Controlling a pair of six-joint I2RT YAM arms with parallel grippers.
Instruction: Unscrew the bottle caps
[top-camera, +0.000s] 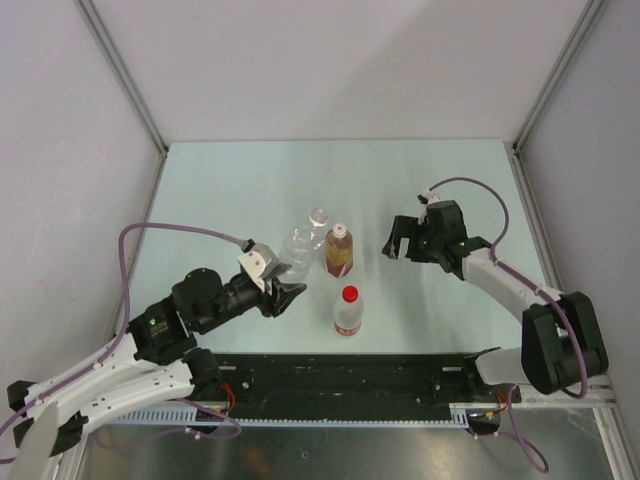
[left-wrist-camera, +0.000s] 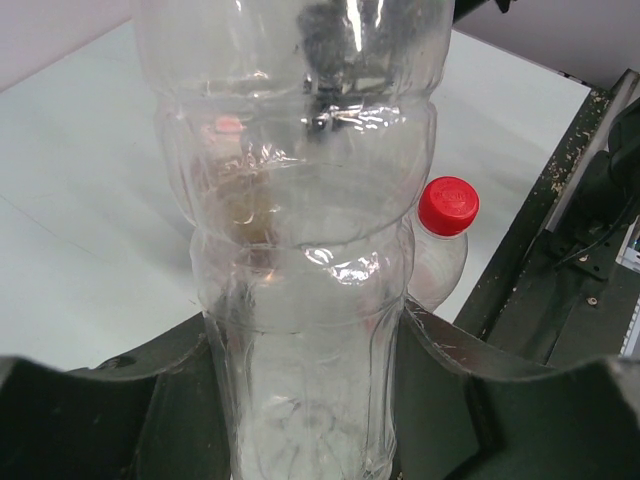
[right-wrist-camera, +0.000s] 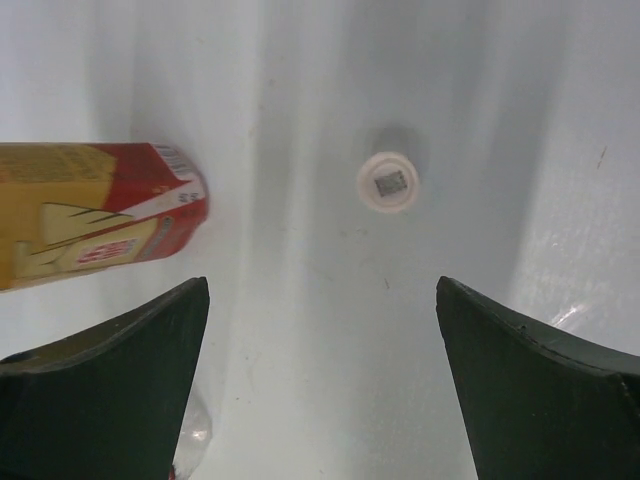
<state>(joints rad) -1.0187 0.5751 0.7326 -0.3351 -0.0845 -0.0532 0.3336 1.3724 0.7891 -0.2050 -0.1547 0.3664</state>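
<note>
**Left end effector (left-wrist-camera: 305, 340) clamped on clear bottle (left-wrist-camera: 300, 200); right end effector (right-wrist-camera: 322, 300) wide open**

Left grips the clear bottle low on its body, mid-counter. Right holds nothing and hangs over a white cap (right-wrist-camera: 388, 183) lying loose on the counter (top-camera: 220, 190), right of the amber bottle (right-wrist-camera: 90, 215).

Prob. that cap's done. Lift right straight up w/o nudging it, and keep the left squeeze light since the thin wall buckles.

Amber bottle's label is red/yellow, text too blurred. White cap has a printed code, unreadable. Red cap (left-wrist-camera: 448, 205) still on.

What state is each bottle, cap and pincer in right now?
Clear bottle: clamped in left pincer.
Left pincer: shut on clear bottle.
White cap: off, lying loose on table.
Amber bottle: standing, looks capped.
Red-capped bottle: standing, cap on.
Right pincer: open, empty.
</note>
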